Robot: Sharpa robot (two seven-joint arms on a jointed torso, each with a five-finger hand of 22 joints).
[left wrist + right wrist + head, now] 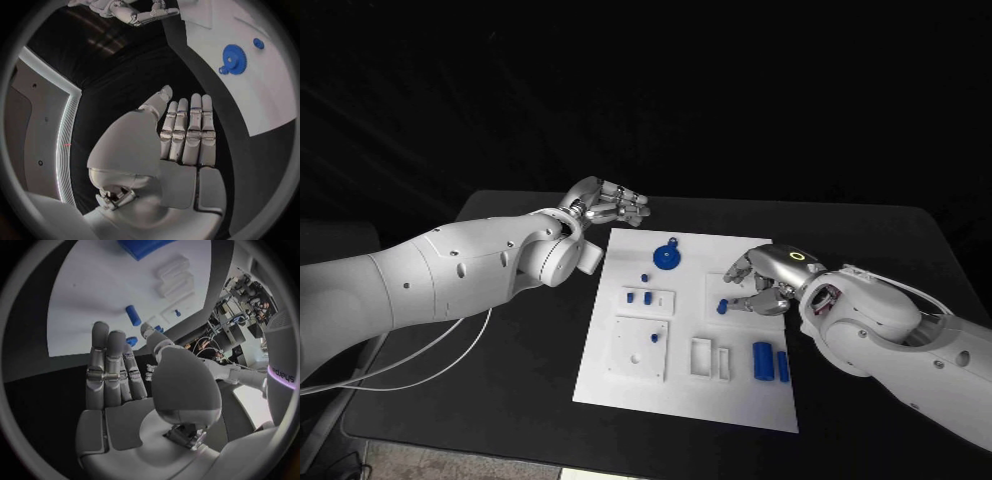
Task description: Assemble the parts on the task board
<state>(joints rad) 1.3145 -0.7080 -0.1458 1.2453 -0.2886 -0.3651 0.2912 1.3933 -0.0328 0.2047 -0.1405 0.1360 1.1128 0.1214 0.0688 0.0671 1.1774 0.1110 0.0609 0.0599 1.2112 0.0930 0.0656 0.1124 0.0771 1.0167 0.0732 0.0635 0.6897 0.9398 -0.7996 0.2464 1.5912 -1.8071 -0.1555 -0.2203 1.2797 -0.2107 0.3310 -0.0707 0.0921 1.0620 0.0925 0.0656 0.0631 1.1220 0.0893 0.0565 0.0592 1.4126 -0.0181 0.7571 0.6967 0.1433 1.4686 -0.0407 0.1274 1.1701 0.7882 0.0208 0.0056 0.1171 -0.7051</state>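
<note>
The white task board [689, 390] lies in the middle of the black table. On its far part sits a blue gear [668, 257], with small blue pegs [642, 296] standing in a block nearer me. A blue cylinder [763, 361] lies near the board's right front. My right hand [764, 280] hovers over the board's right edge, fingers stretched and holding nothing, beside a small blue piece [723, 308]. That piece [131, 340] shows just past the right hand [119, 375]. My left hand [606, 207] hangs over the table off the board's far left corner, fingers straight and empty [184, 140].
White slotted blocks [710, 358] and a square plate [640, 348] are fixed on the board's near half. The gear [235, 58] lies ahead of the left hand. A white cable [430, 355] trails over the table at the left.
</note>
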